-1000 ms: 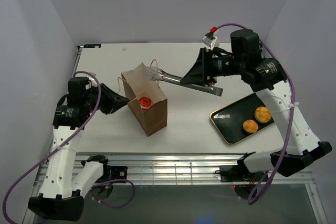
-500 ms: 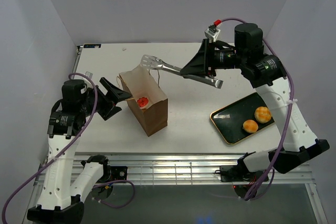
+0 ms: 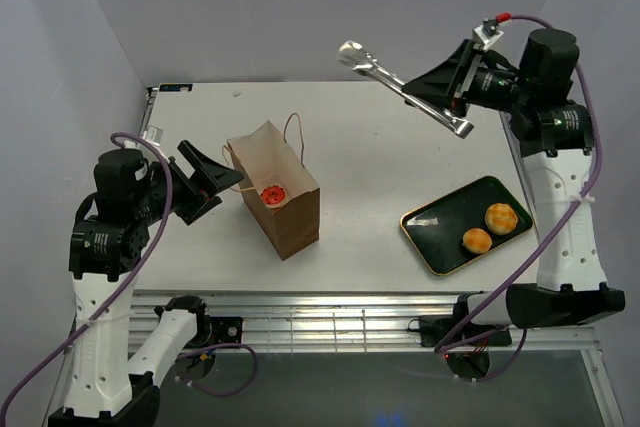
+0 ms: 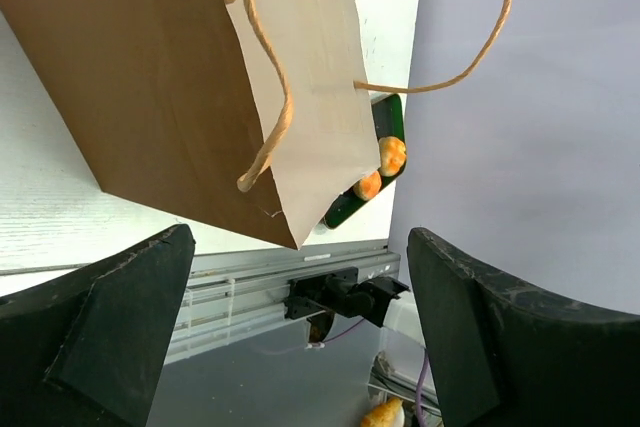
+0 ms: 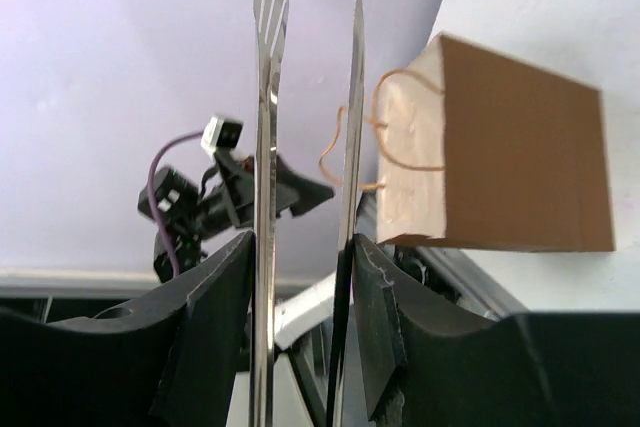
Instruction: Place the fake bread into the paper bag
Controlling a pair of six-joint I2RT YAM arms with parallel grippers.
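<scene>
The brown paper bag point(image 3: 290, 209) stands upright left of centre, mouth open, and a red-frosted donut point(image 3: 272, 192) shows inside it. Two golden buns point(image 3: 500, 217) point(image 3: 477, 240) lie on the dark green tray point(image 3: 440, 222). My left gripper point(image 3: 222, 187) is open just left of the bag, holding nothing. In the left wrist view the bag point(image 4: 150, 77) hangs beyond my open left gripper point(image 4: 300, 317), with the buns point(image 4: 392, 155) past it. My right gripper point(image 3: 425, 87) is raised at the back right, shut on metal tongs point(image 3: 375, 65). The empty tongs point(image 5: 265, 147) sit in the right gripper point(image 5: 300, 277).
The tray sits near the table's front right edge. The bag's cord handles point(image 3: 292, 132) stick up above its mouth. An aluminium rail point(image 3: 330, 322) runs along the near edge between the arm bases. Walls close in the left, back and right sides.
My left gripper let go of the bag's rim, opened wide and rose a little. The right arm lifted the tongs away from above the bag, up and to the right.
</scene>
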